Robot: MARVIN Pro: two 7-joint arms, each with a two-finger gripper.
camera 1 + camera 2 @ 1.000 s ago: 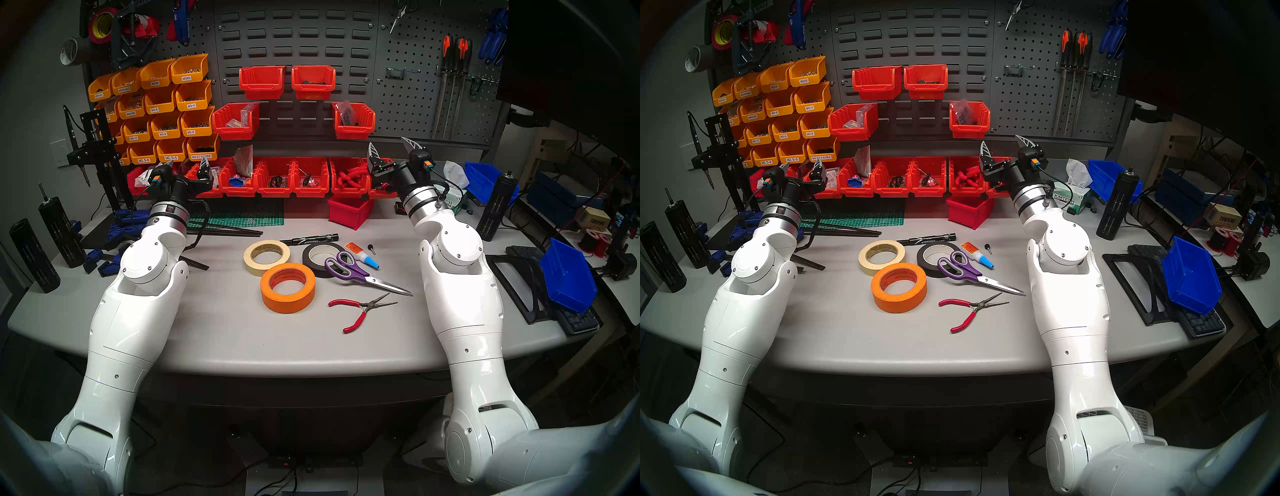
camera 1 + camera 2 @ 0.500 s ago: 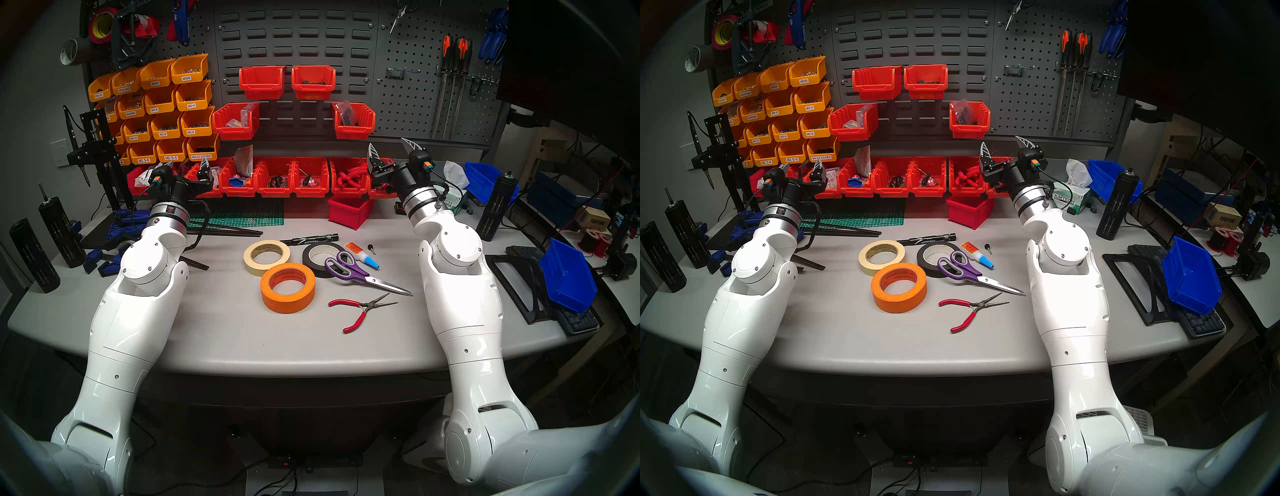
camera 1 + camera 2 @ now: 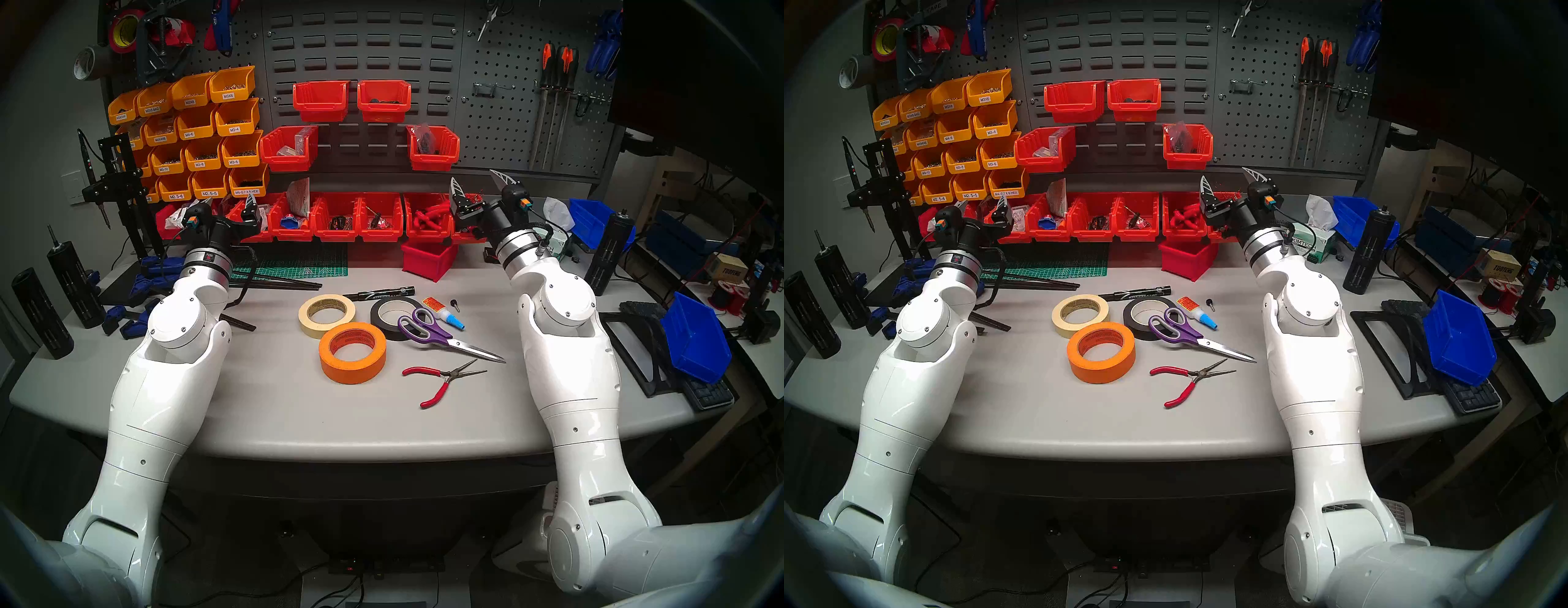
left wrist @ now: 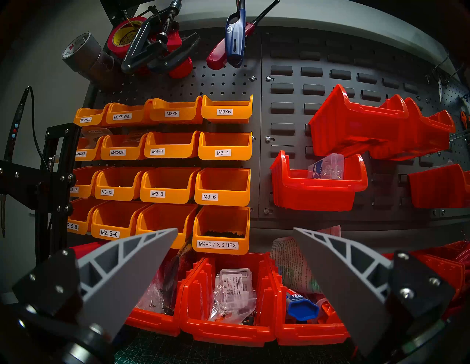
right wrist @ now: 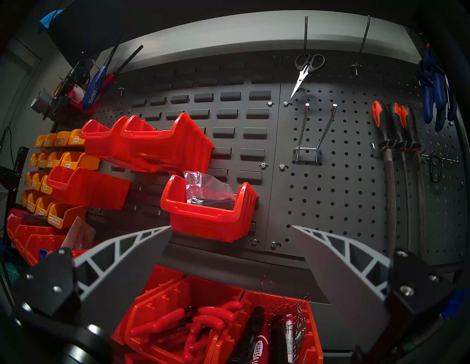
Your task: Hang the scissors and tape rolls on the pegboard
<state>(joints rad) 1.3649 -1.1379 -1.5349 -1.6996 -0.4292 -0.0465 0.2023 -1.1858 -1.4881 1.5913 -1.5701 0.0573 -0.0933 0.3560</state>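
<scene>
Right arm's elbow has edged outward since the earlier frame; tools lie untouched.
Both the left gripper (image 4: 235, 230) and right gripper (image 5: 231, 227) hang spread and empty, raised facing the pegboard (image 3: 509, 127), clear of the scissors (image 3: 437, 333).

Three tape rolls (image 3: 352, 335) lie clustered mid-counter (image 3: 263, 407). The scissors (image 3: 441, 335) lie just right of them, handles resting on the rightmost roll. The pliers (image 3: 441, 382) lie nearer the front edge. A marker (image 3: 379, 293) and glue bottle (image 3: 443, 316) lie behind. The pegboard (image 3: 505, 119) stands along the back edge.
</scene>
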